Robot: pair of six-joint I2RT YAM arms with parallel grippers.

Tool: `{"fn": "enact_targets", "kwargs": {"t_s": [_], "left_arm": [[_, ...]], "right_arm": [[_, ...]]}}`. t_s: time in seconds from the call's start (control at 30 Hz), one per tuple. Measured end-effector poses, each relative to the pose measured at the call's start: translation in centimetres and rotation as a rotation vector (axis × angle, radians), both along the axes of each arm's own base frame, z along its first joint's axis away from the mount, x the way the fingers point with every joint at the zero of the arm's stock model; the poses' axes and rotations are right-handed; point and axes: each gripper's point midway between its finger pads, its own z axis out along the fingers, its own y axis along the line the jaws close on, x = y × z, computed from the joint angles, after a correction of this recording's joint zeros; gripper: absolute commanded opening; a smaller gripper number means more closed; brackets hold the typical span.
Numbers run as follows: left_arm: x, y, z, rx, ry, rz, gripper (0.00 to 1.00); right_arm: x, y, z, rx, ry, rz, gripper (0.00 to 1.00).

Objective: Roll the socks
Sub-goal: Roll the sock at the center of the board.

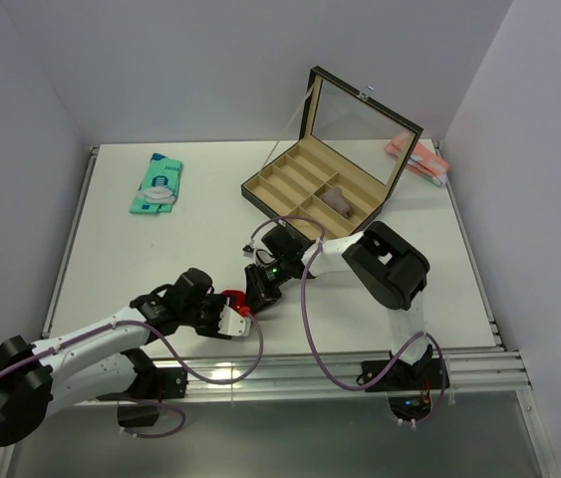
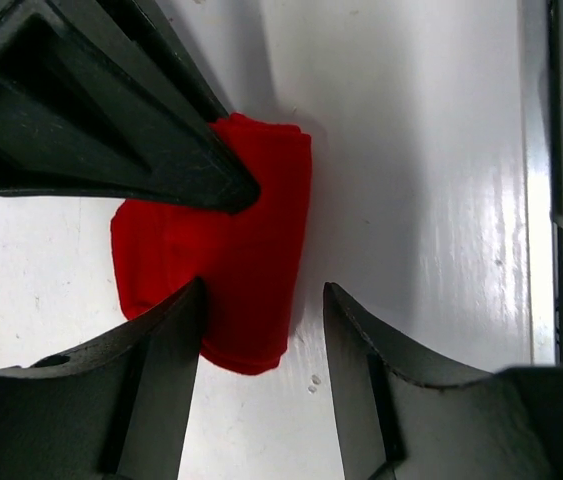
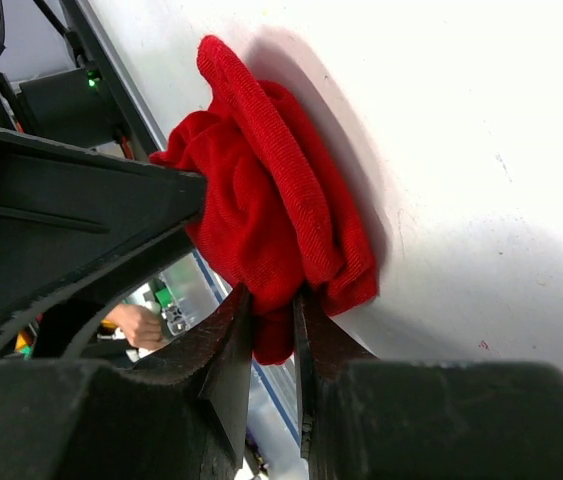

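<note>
The red socks [image 1: 234, 298] lie as a folded bundle on the white table, near its front edge, between my two grippers. In the left wrist view the bundle [image 2: 231, 250] lies flat, and my left gripper [image 2: 261, 305] is open astride its near end; the left finger touches the fabric, the right finger stands apart. My right gripper [image 3: 273, 305] is shut on a fold of the red socks [image 3: 271, 200], pinching the bundle's edge. In the top view the right gripper [image 1: 258, 289] comes from the right and the left gripper [image 1: 228, 317] from the left.
An open wooden box [image 1: 290, 189] with compartments and a raised glass lid stands behind; a greyish-pink bundle [image 1: 338, 199] lies in it. A teal sock [image 1: 157, 183] lies far left. A pale pink bundle [image 1: 415, 157] lies far right. The table's metal rail [image 2: 561, 180] runs close by.
</note>
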Motion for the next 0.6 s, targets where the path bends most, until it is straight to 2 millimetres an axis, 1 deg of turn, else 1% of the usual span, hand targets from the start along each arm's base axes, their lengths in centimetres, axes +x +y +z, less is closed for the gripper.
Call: {"fn": "enact_targets", "kwargs": {"t_s": [0.07,0.1,0.13,0.2,0.27,0.3,0.37,0.4,0.47,0.5,0.53,0.6], "left_arm": [[0.2,-0.2,-0.3,0.005,-0.001,0.013,0.54],[0.4,-0.3,-0.5,0.009,0.001,0.021,0.52],[0.6,-0.4,-0.7,0.014,0.004,0.032,0.48],[1.2,-0.9,-0.9,0.015,0.009,0.057,0.46],[1.5,-1.2,-1.0,0.011,0.019,0.081,0.41],[1.6,-1.3,-1.0,0.006,0.024,0.089,0.36],[1.7,-1.4,-0.9,-0.003,0.028,0.100,0.29],[1.7,-1.4,-0.8,-0.005,0.033,0.106,0.22],[1.6,-1.5,-0.8,-0.004,0.044,0.112,0.15],[1.6,-1.5,-0.8,-0.004,0.048,0.114,0.09],[1.6,-1.5,-0.8,-0.001,0.052,0.112,0.06],[1.5,-1.7,-0.7,0.001,0.061,0.105,0.00]], "right_arm": [[0.0,0.0,0.0,0.000,0.001,-0.001,0.06],[0.0,0.0,0.0,0.000,0.002,-0.002,0.06],[0.0,-0.1,0.0,0.000,0.004,-0.004,0.06],[0.1,-0.1,0.0,0.001,0.005,-0.005,0.06],[0.1,-0.2,-0.1,0.001,0.009,-0.008,0.06],[0.1,-0.3,-0.1,0.002,0.012,-0.010,0.06],[0.1,-0.4,-0.1,0.005,0.017,-0.011,0.09],[0.1,-0.5,-0.1,0.005,0.018,-0.013,0.10],[0.1,-0.5,-0.1,0.007,0.015,-0.018,0.17],[0.2,-0.6,-0.1,0.004,0.008,-0.024,0.21],[0.2,-0.7,-0.1,-0.003,-0.001,-0.033,0.28],[0.5,-0.9,0.0,-0.018,-0.029,-0.055,0.36]]}}
